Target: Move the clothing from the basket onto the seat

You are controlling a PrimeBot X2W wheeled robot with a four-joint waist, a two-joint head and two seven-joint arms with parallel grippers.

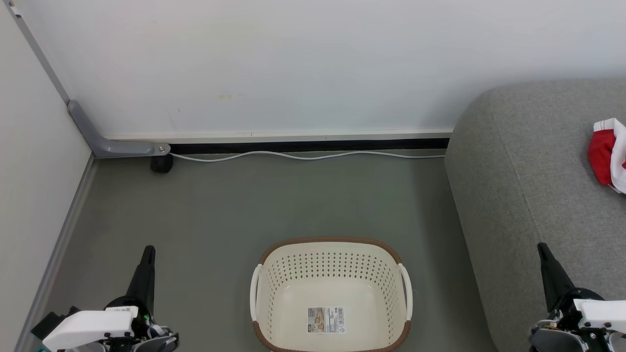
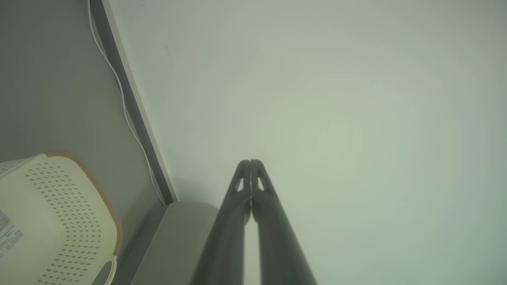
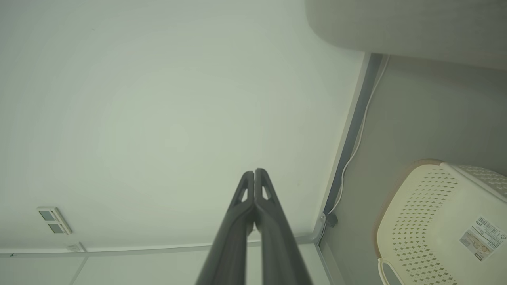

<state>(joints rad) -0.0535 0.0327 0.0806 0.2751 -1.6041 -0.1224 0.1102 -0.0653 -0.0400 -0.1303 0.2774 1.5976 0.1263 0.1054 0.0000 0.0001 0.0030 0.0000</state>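
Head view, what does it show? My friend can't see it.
An empty cream basket sits on the grey floor between the shut left gripper and right gripper. Red and white clothing lies on the grey sofa at the right.

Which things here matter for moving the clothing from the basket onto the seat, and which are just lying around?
For the job: basket, holding no garments; seat; clothing, lying on the seat; left gripper and right gripper, both shut.
Just lying about: white cable; grey bracket; black wheel.
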